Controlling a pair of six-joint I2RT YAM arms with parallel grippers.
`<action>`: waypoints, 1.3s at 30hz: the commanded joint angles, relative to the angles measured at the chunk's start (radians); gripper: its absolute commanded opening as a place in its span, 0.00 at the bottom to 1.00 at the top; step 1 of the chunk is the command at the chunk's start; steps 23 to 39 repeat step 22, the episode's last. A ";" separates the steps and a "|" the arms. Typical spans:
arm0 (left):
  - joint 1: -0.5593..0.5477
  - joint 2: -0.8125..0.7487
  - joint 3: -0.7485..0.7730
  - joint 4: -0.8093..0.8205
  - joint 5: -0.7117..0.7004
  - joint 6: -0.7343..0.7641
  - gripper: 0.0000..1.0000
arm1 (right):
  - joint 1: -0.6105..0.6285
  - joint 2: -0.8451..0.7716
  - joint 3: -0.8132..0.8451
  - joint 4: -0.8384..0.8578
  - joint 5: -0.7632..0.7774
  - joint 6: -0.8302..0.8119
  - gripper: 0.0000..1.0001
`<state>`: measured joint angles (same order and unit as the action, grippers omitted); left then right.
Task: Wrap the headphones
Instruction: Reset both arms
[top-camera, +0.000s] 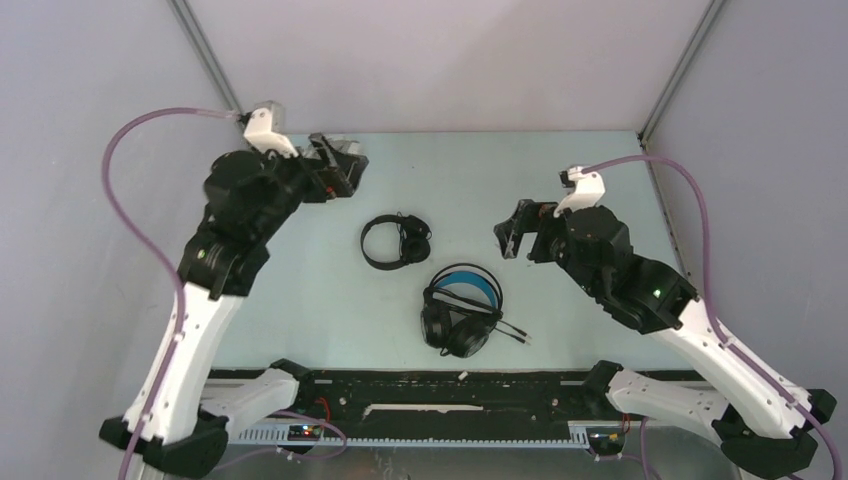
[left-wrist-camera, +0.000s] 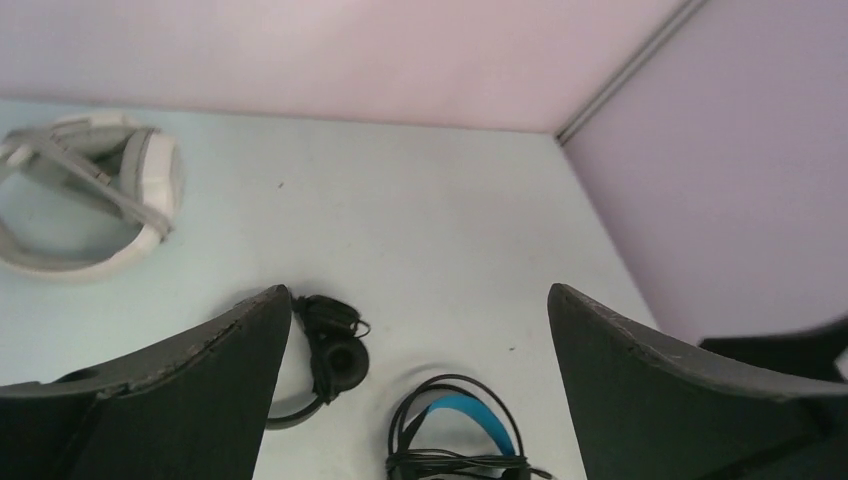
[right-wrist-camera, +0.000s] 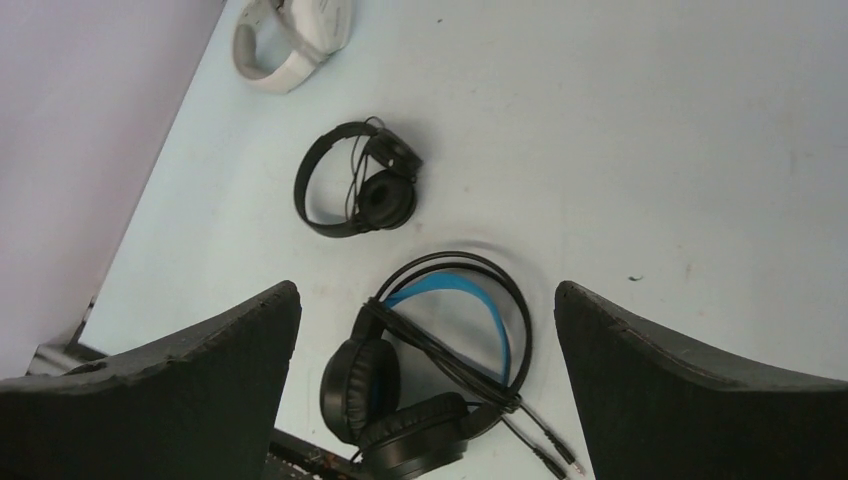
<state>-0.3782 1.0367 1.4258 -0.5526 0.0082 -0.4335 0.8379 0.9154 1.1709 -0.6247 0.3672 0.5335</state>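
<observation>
The left hand (top-camera: 338, 163) and right hand (top-camera: 509, 236) hang released, holding nothing, above the tabletop (top-camera: 560, 165) where white-grey headphones (left-wrist-camera: 95, 200), small black headphones (top-camera: 395, 241) and blue-lined black headphones (top-camera: 460, 312) lie apart

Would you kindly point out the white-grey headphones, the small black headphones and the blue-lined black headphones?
white-grey headphones (left-wrist-camera: 152, 178): left wrist view, on its white earcup.
small black headphones (right-wrist-camera: 385, 200): right wrist view, on its round earcup.
blue-lined black headphones (right-wrist-camera: 358, 385): right wrist view, on a padded earcup.
</observation>
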 joint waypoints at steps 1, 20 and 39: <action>0.004 -0.124 -0.080 0.100 0.122 0.054 1.00 | -0.009 -0.068 0.004 -0.035 0.123 0.004 1.00; 0.004 -0.276 -0.209 0.098 0.123 0.096 1.00 | -0.011 -0.176 0.004 0.021 0.133 0.017 0.99; 0.004 -0.274 -0.211 0.098 0.114 0.097 1.00 | -0.011 -0.174 0.003 0.026 0.129 0.018 1.00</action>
